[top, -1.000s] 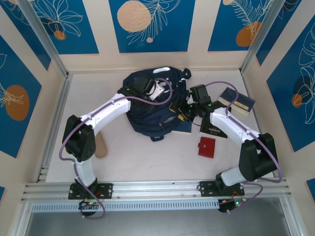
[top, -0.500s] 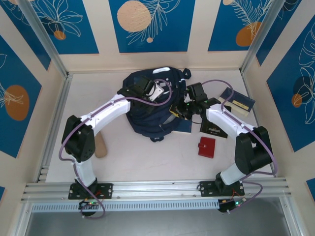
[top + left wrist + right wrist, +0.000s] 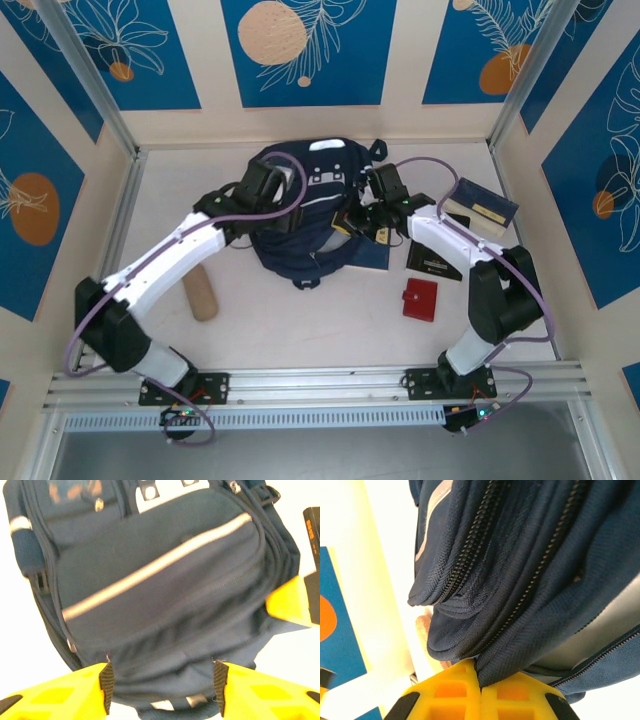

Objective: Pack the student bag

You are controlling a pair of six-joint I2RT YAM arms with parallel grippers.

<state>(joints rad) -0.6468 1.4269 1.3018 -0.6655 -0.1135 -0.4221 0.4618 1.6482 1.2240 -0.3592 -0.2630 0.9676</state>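
Right wrist view: student bag (image 3: 535, 565) fabric beside a zipper (image 3: 470, 555) is pinched by the right tool (image 3: 480, 674). The left tool (image 3: 162, 682) is spread above the front pocket (image 3: 160, 580). The bag lies mid-back on the worktop (image 3: 300, 320). The opening step is judged in hand; next, the zipper must be worked open.

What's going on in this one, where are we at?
Two robot arms are working on the student bag, which lies toward the back of the table. The right claw is shut on a fold of fabric at the bag's edge, near the zippers. The left claw hangs open over the front pocket, holding nothing. A red wallet and a navy booklet lie outside the bag, not yet packed.
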